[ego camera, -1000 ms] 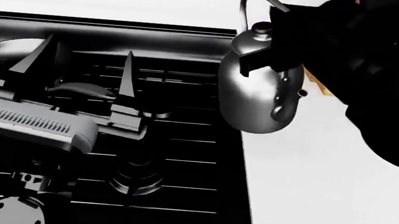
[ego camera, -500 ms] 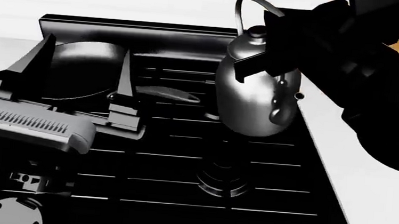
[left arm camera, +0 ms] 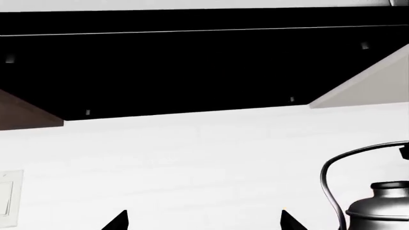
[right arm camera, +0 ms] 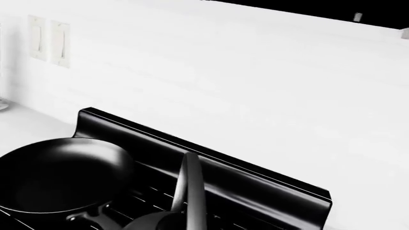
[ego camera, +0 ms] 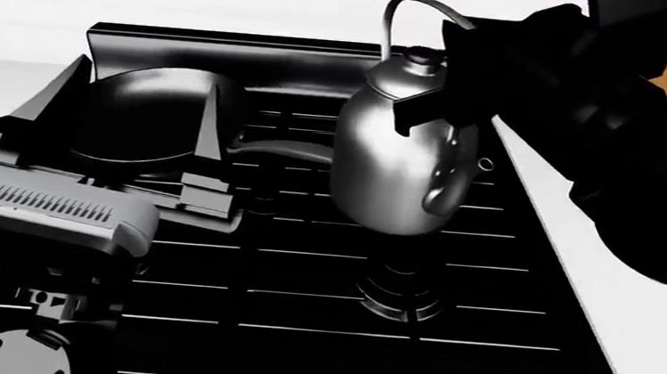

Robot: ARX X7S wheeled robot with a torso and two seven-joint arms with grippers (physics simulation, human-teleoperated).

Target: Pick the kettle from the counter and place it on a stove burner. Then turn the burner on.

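Where my left hand (ego camera: 137, 105) hangs nearest the head camera, low over the left side of the range, its two dark fingers stand wide apart with nothing between them. Just past those fingers sits the black frying pan (ego camera: 153, 124) on the rear left grates, its handle (ego camera: 283, 147) pointing toward the kettle. Ahead of me and lower in the head view lies a round stove burner (ego camera: 400, 295) under the black parallel-bar grates (ego camera: 302, 278), bare and with nothing resting on it.

Above that burner and a little behind it hangs the steel kettle (ego camera: 402, 161), clear of the grates, its short spout (ego camera: 478, 164) turned toward the white table (ego camera: 646, 305) on the right. My right hand (ego camera: 435, 106) comes in from the right at the kettle's top, closed on its handle beneath the thin arch (ego camera: 414, 6), beside the knobbed lid (ego camera: 419, 58).

From the right wrist camera the arched handle (right arm camera: 189, 187) rises close to the lens, with the pan (right arm camera: 61, 177) beyond it and the range's raised back panel (right arm camera: 211, 165) against the white wall (right arm camera: 223, 81). Two pale wall switches (right arm camera: 50, 42) sit farther along that wall.
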